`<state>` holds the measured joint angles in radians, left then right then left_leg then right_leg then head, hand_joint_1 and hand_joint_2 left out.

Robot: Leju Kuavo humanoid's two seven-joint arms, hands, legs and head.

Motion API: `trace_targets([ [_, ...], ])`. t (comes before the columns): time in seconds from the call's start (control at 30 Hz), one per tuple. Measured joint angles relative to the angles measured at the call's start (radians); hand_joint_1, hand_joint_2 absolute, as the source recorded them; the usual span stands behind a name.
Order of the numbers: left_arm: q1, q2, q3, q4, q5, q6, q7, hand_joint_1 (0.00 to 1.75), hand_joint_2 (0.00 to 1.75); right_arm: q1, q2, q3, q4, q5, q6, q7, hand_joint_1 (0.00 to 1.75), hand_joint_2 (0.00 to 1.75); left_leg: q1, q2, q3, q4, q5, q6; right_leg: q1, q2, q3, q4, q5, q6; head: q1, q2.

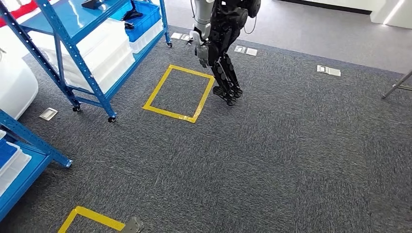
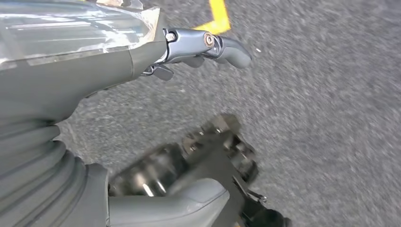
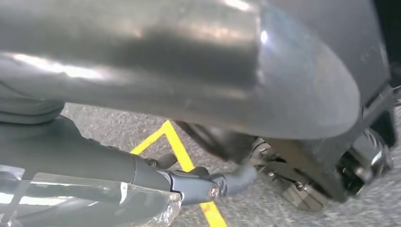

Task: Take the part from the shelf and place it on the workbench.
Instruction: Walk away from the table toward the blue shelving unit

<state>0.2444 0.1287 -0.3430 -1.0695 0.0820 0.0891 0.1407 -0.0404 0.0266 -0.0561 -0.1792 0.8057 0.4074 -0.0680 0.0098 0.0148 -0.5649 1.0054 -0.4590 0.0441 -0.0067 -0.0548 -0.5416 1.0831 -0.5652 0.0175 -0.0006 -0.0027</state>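
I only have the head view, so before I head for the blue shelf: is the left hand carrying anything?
Observer: No. In the left wrist view the left hand holds nothing, and its fingers are stretched out over the grey carpet.
Operator: And the right?
Observer: The right hand holds nothing that I can see. It hangs with its fingers straight, above a yellow tape line.
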Motion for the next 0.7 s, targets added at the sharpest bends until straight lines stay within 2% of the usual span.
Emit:
trace_targets([
  [0.03, -0.001, -0.001, 0.004, -0.001, -0.007, -0.004, 0.003, 0.00, 1.75, 0.002, 0.000, 0.000, 0.000, 0.000, 0.000, 0.000, 0.00, 0.00, -0.001, -0.014, -0.002, 0.000, 0.002, 0.003, -0.002, 0.029, -0.027, 0.061, -0.029, -0.004, 0.001, 0.000],
  [0.07, -0.001, -0.002, 0.008, -0.002, -0.015, -0.009, 0.005, 0.00, 1.75, 0.003, 0.000, 0.000, 0.000, 0.001, 0.000, 0.000, 0.00, 0.00, -0.001, -0.028, -0.004, 0.000, 0.003, 0.005, -0.004, 0.042, -0.059, 0.127, -0.055, -0.006, 0.001, 0.000],
  [0.1, 0.000, -0.004, 0.014, -0.002, -0.024, -0.015, 0.007, 0.00, 1.75, 0.004, 0.000, 0.000, 0.000, 0.002, 0.000, 0.000, 0.00, 0.00, -0.001, -0.044, -0.006, 0.001, 0.004, 0.006, -0.005, 0.047, -0.084, 0.178, -0.070, -0.005, 0.001, 0.000],
  [0.13, 0.001, -0.005, 0.020, -0.002, -0.033, -0.021, 0.009, 0.00, 1.75, 0.005, 0.000, 0.000, 0.000, 0.002, -0.001, 0.000, 0.00, 0.00, -0.001, -0.061, -0.006, 0.001, 0.005, 0.005, -0.006, 0.050, -0.094, 0.196, -0.069, 0.001, 0.001, 0.000],
  [0.17, 0.002, -0.006, 0.024, -0.001, -0.042, -0.028, 0.010, 0.00, 1.75, 0.006, -0.001, 0.000, 0.000, 0.003, -0.001, 0.000, 0.00, 0.00, 0.000, -0.077, -0.005, 0.002, 0.005, 0.004, -0.009, 0.052, -0.085, 0.175, -0.051, 0.011, 0.001, 0.000],
  [0.2, 0.003, -0.007, 0.029, -0.001, -0.048, -0.033, 0.010, 0.00, 1.75, 0.006, -0.002, 0.000, 0.000, 0.003, -0.001, 0.000, 0.00, 0.00, 0.000, -0.094, -0.005, 0.003, 0.005, 0.002, -0.013, 0.060, -0.059, 0.116, -0.020, 0.022, 0.001, 0.000],
  [0.23, 0.003, -0.009, 0.034, -0.001, -0.054, -0.037, 0.010, 0.00, 1.75, 0.007, -0.003, 0.000, 0.000, 0.004, -0.001, 0.000, 0.00, 0.00, 0.001, -0.110, -0.005, 0.005, 0.005, -0.001, -0.019, 0.079, -0.028, 0.045, 0.010, 0.032, 0.002, 0.000],
  [0.27, 0.003, -0.010, 0.039, -0.001, -0.060, -0.041, 0.010, 0.00, 1.75, 0.007, -0.004, 0.000, 0.001, 0.004, -0.001, 0.000, 0.00, 0.00, 0.000, -0.124, -0.007, 0.008, 0.004, -0.007, -0.021, 0.095, -0.003, -0.016, 0.033, 0.035, 0.003, 0.000],
  [0.3, 0.003, -0.011, 0.045, -0.001, -0.067, -0.044, 0.010, 0.00, 1.75, 0.006, -0.004, 0.000, 0.001, 0.004, -0.001, -0.001, 0.00, 0.00, -0.001, -0.135, -0.009, 0.010, 0.004, -0.013, -0.022, 0.107, 0.013, -0.055, 0.047, 0.034, 0.003, 0.000],
  [0.33, 0.003, -0.011, 0.050, -0.001, -0.073, -0.047, 0.009, 0.00, 1.75, 0.005, -0.004, 0.000, 0.001, 0.004, -0.001, -0.002, 0.00, 0.00, -0.002, -0.145, -0.011, 0.010, 0.004, -0.019, -0.021, 0.112, 0.017, -0.069, 0.050, 0.027, 0.004, 0.000],
  [0.37, 0.005, -0.012, 0.055, -0.001, -0.078, -0.049, 0.009, 0.00, 1.75, 0.004, -0.004, 0.000, 0.001, 0.005, -0.001, -0.002, 0.00, 0.00, -0.003, -0.154, -0.014, 0.009, 0.005, -0.025, -0.017, 0.102, 0.020, -0.070, 0.052, 0.019, 0.004, 0.000],
  [0.43, 0.009, -0.012, 0.061, 0.000, -0.082, -0.051, 0.008, 0.00, 1.75, 0.003, -0.004, 0.000, 0.001, 0.006, -0.001, -0.003, 0.00, 0.00, 0.002, -0.163, -0.018, 0.007, 0.009, -0.032, -0.020, 0.084, 0.024, -0.071, 0.056, 0.007, 0.004, 0.000],
  [0.47, 0.012, -0.013, 0.064, 0.000, -0.083, -0.051, 0.009, 0.00, 1.75, 0.002, -0.005, 0.000, 0.001, 0.007, -0.001, -0.003, 0.00, 0.00, 0.002, -0.145, -0.022, 0.014, 0.003, -0.035, -0.022, 0.076, 0.025, -0.073, 0.059, 0.001, 0.003, 0.000],
  [0.5, 0.013, -0.013, 0.067, 0.000, -0.084, -0.053, 0.009, 0.00, 1.75, 0.002, -0.005, 0.000, 0.001, 0.007, -0.001, -0.003, 0.00, 0.00, 0.002, -0.114, -0.032, 0.037, -0.013, -0.037, -0.023, 0.068, 0.024, -0.074, 0.061, -0.005, 0.000, 0.000],
  [0.57, 0.012, -0.014, 0.073, 0.000, -0.088, -0.057, 0.009, 0.00, 1.75, 0.005, -0.005, 0.000, 0.001, 0.008, -0.001, -0.005, 0.00, 0.00, 0.000, -0.047, -0.078, 0.136, -0.073, -0.043, -0.018, 0.045, 0.023, -0.075, 0.061, -0.016, -0.007, 0.000],
  [0.6, 0.010, -0.014, 0.076, 0.000, -0.090, -0.060, 0.009, 0.00, 1.75, 0.008, -0.006, 0.000, 0.001, 0.009, -0.001, -0.006, 0.00, 0.00, 0.001, -0.031, -0.110, 0.205, -0.106, -0.045, -0.015, 0.029, 0.023, -0.075, 0.059, -0.021, -0.009, 0.000],
  [0.63, 0.009, -0.015, 0.079, 0.000, -0.090, -0.062, 0.009, 0.00, 1.75, 0.010, -0.006, 0.000, 0.001, 0.010, -0.001, -0.007, 0.00, 0.00, 0.002, -0.025, -0.137, 0.261, -0.127, -0.047, -0.013, 0.014, 0.022, -0.075, 0.058, -0.023, -0.009, 0.000],
  [0.67, 0.009, -0.015, 0.081, 0.001, -0.090, -0.065, 0.010, 0.00, 1.75, 0.011, -0.006, 0.000, 0.001, 0.012, -0.002, -0.009, 0.00, 0.00, 0.003, -0.021, -0.152, 0.293, -0.133, -0.048, -0.012, -0.001, 0.022, -0.074, 0.056, -0.024, -0.009, 0.000],
  [0.7, 0.011, -0.016, 0.085, 0.001, -0.090, -0.067, 0.009, 0.00, 1.75, 0.011, -0.007, 0.000, 0.001, 0.013, -0.002, -0.011, 0.00, 0.00, 0.003, -0.017, -0.148, 0.285, -0.118, -0.048, -0.012, -0.014, 0.023, -0.074, 0.055, -0.025, -0.009, 0.000],
])
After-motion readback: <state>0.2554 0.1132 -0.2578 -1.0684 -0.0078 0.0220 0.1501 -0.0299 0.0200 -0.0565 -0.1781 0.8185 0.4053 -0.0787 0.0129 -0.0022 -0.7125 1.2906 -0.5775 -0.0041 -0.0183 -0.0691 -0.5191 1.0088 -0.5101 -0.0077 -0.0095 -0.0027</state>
